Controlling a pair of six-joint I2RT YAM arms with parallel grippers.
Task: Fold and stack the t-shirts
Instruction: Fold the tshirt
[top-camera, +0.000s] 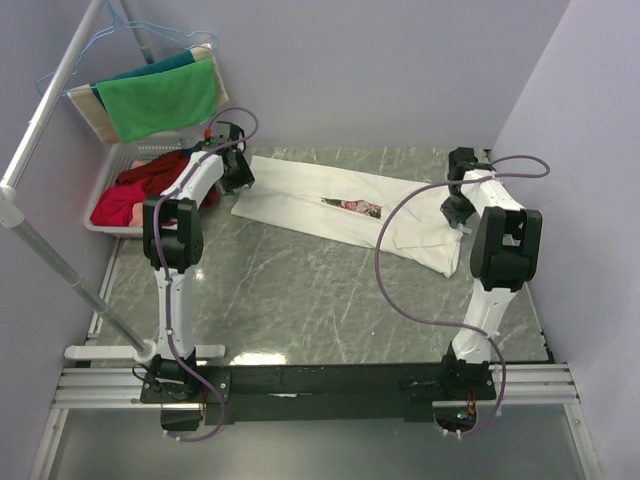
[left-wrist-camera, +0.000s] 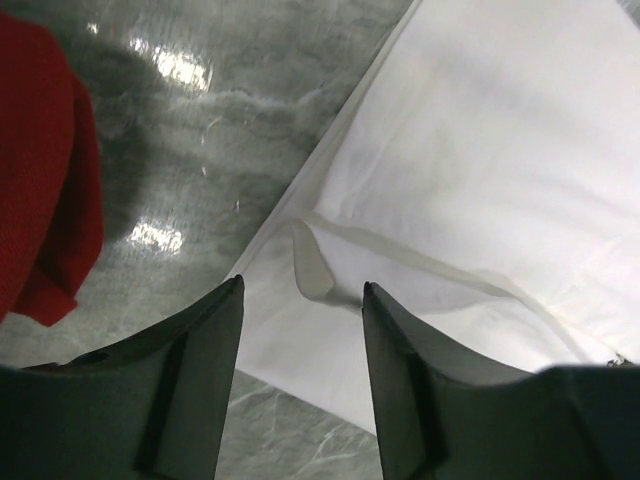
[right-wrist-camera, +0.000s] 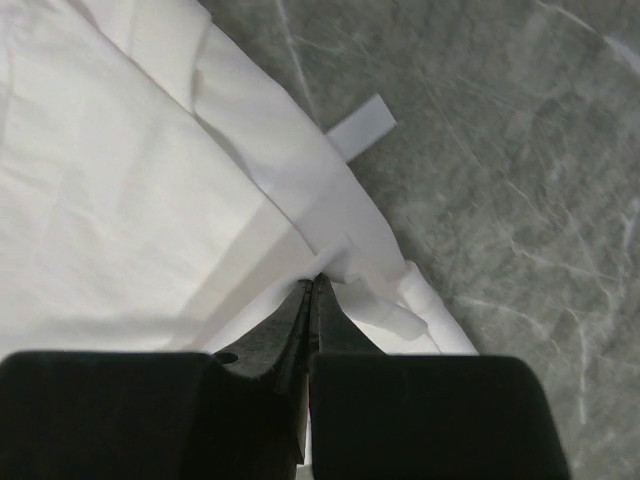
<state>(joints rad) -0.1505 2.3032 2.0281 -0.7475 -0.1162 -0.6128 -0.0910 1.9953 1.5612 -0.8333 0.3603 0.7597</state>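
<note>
A white t-shirt (top-camera: 330, 205) lies across the back of the table, folded lengthwise into a long strip, with a strip of pink floral print (top-camera: 352, 206) showing at its middle. My left gripper (top-camera: 237, 178) is open above the shirt's left end. In the left wrist view its jaws (left-wrist-camera: 300, 290) stand wide apart over a corner fold of the white cloth (left-wrist-camera: 480, 150), holding nothing. My right gripper (top-camera: 458, 213) is at the shirt's right end. In the right wrist view it (right-wrist-camera: 318, 280) is shut on a pinch of the shirt's edge (right-wrist-camera: 150, 170).
A white basket (top-camera: 100, 225) with red clothes (top-camera: 135, 190) stands at the back left, with a green cloth (top-camera: 160, 98) hanging from a hanger above it. The red cloth (left-wrist-camera: 40, 170) lies close to my left gripper. A metal rack pole (top-camera: 40, 130) runs along the left side.
</note>
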